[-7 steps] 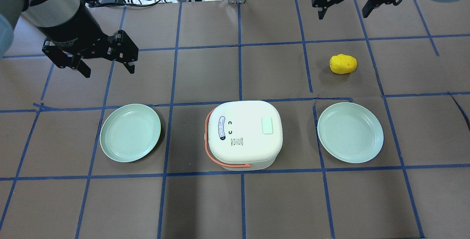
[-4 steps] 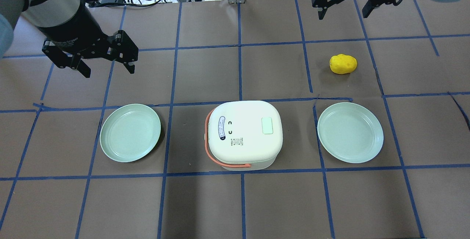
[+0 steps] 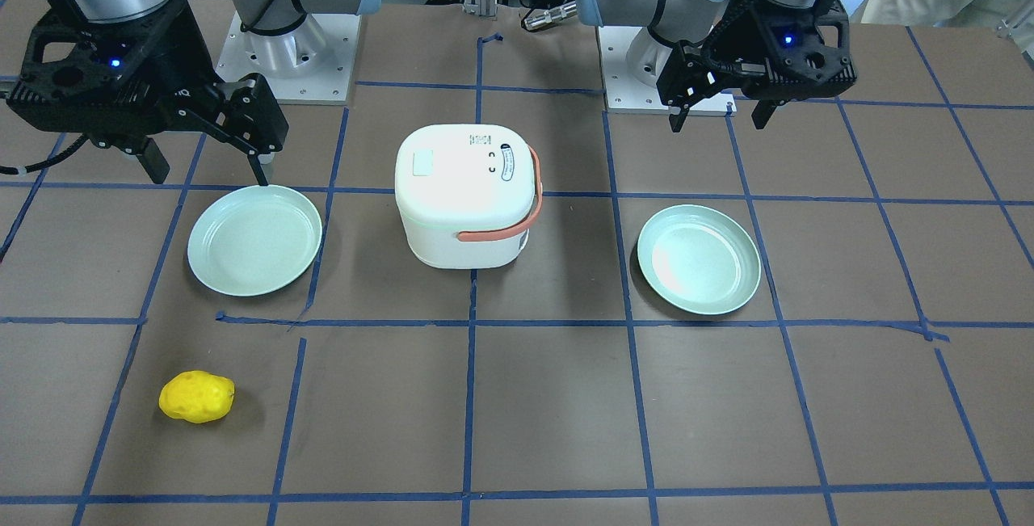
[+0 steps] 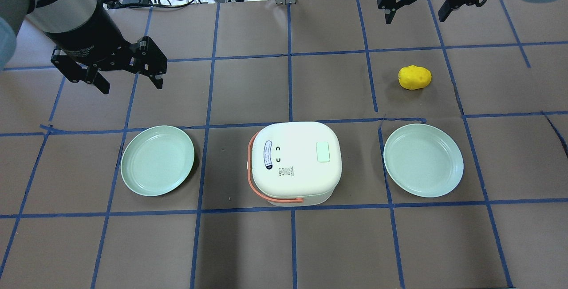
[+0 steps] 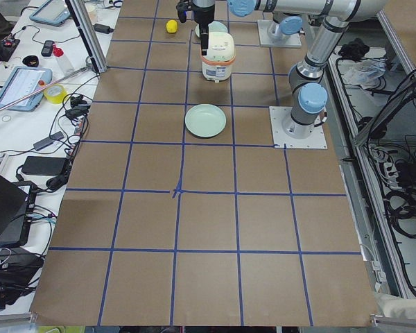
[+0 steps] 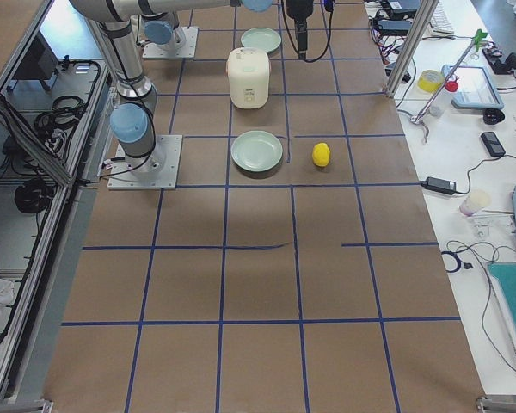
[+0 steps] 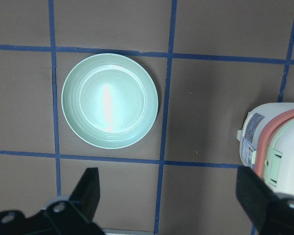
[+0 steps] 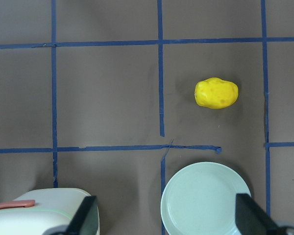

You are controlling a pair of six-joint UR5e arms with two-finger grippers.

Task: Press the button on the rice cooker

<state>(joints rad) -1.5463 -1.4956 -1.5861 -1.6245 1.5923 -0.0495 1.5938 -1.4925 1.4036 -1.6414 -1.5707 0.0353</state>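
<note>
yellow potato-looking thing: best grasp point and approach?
Take the yellow potato across its narrower middle, coming straight down from above. It lies on its side with its long axis roughly left-right in the overhead view and nothing touching it, so fingers closing across the short width should seat best. The right gripper, open, is the nearer one.

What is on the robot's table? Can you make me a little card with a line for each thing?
middle: white rice cooker with an orange handle
button: pale green patch on the lid, nothing touching it
left plate: green, empty
right plate: green, empty
yellow lump: on the table, beyond the right plate
left gripper: open, holding nothing
right gripper: open, holding nothing
</note>
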